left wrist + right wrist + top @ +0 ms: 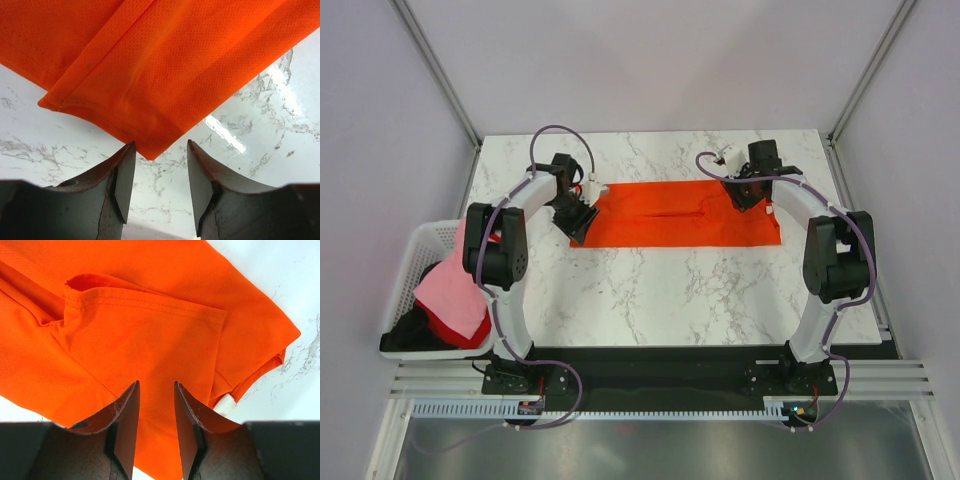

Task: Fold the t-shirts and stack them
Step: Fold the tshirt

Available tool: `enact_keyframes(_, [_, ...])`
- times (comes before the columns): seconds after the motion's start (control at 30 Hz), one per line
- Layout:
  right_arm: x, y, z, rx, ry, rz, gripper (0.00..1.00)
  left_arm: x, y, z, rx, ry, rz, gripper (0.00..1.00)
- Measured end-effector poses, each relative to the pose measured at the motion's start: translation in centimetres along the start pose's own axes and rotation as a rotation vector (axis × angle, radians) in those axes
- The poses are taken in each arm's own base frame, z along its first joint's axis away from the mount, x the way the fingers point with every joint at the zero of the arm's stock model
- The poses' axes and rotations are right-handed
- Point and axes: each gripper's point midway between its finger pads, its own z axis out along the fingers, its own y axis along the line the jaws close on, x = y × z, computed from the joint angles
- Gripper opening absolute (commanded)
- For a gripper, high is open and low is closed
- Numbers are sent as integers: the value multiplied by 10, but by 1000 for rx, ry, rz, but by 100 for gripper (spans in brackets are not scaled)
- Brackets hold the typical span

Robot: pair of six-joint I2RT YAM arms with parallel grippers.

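Leftward, basket [420, 255] of crumpled t-shirts [450, 295]

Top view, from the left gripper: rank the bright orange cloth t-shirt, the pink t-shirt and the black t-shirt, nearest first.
1. Bright orange t-shirt, flat mid-table, right at the left gripper.
2. Pink t-shirt, atop the white plastic lattice basket, left.
3. Black t-shirt, basket's near-left corner.

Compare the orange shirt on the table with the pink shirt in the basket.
The orange shirt lies flat in a long strip on the table; the pink shirt sits crumpled in the basket. The orange shirt lies alone; the pink shirt tops red cloth and black cloth. Both are plain cloth.
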Motion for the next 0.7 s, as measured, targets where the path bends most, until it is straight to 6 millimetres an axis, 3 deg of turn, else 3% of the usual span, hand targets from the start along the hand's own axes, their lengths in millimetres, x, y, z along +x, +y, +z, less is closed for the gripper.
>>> enact_keyframes(0.13, [0, 1, 0, -2, 0, -2, 42, 2, -3, 7, 0, 5, 14, 51])
enact_keyframes(0.37, [6, 5, 2, -10, 14, -1, 42, 6, 0, 16, -40, 31, 23, 12])
enact_keyframes(0.43, [7, 6, 2, -13, 19, 0, 42, 7, 2, 17, -51, 30, 20, 7])
enact_keyframes(0.57, [8, 5, 2, -8, 22, -2, 41, 15, -6, 15, -48, 34, 21, 5])
enact_keyframes(0.7, [13, 3, 1, 4, 44, -6, 41, 48, -39, 11, 26, 139, 27, 5])
